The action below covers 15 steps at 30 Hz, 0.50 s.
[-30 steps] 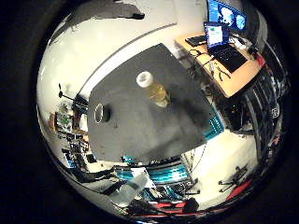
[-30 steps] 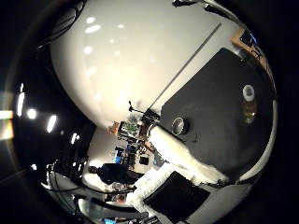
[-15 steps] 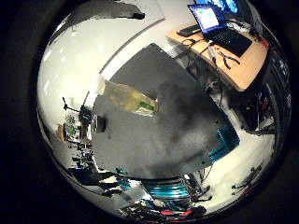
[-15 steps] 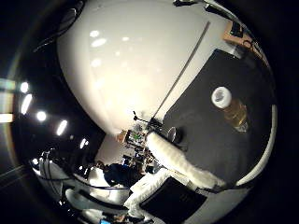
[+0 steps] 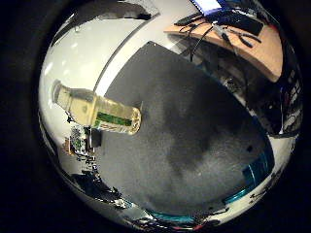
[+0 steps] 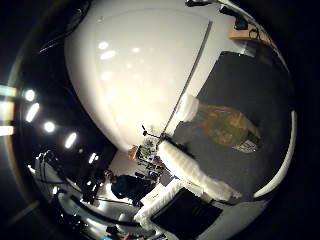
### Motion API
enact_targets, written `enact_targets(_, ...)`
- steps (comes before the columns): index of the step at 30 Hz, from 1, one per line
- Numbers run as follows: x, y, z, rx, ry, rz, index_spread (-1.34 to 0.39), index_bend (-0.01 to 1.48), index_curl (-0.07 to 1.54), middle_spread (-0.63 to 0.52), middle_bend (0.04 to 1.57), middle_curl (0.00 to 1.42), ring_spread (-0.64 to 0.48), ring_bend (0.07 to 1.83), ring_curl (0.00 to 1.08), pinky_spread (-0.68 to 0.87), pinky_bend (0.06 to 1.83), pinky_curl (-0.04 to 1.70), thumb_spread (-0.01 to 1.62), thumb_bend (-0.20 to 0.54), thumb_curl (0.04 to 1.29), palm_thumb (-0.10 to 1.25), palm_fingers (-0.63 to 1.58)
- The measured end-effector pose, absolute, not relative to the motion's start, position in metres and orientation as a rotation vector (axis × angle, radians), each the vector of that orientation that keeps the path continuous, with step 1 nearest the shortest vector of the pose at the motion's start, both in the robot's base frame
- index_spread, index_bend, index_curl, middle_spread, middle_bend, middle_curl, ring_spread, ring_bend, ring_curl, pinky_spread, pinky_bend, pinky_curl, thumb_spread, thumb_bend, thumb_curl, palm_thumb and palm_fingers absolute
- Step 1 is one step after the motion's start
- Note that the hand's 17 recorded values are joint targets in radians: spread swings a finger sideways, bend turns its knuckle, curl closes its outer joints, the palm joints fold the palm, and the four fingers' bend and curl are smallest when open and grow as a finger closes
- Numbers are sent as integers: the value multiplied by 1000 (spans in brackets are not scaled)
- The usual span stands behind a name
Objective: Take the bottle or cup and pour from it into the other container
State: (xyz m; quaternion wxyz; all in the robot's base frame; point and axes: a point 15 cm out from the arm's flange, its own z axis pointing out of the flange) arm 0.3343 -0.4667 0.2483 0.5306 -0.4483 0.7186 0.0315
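You see the bottle (image 5: 99,112) standing on the dark grey mat (image 5: 194,145), in from the mat's edge. The bottle is clear plastic with a white cap, a pale yellowish liquid inside and a green band on its label. It looms large in both palm views, so it is close to the palm. Nothing of the hand touches it in either view.

In the thumb side view you find the same bottle again, and beside it a white finger (image 6: 195,172) of the hand (image 6: 185,195) reaches out straight over the mat, with a black part of the hand's body next to it. That finger is extended and has hold of nothing; you cannot tell how the other fingers stand, since they are out of sight.

Farther over, past the mat's far edge, a wooden desk (image 5: 252,46) carries a laptop (image 5: 214,7) and some small tools. The other container cannot be made out in these views.
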Motion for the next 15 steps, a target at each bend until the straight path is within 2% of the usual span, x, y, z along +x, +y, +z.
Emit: enact_targets(15,368,-435,226,-1114,1674,180,-221,172,314,10,379,360,122,609,179,432,874,-9,1094,-23,312,489,270)
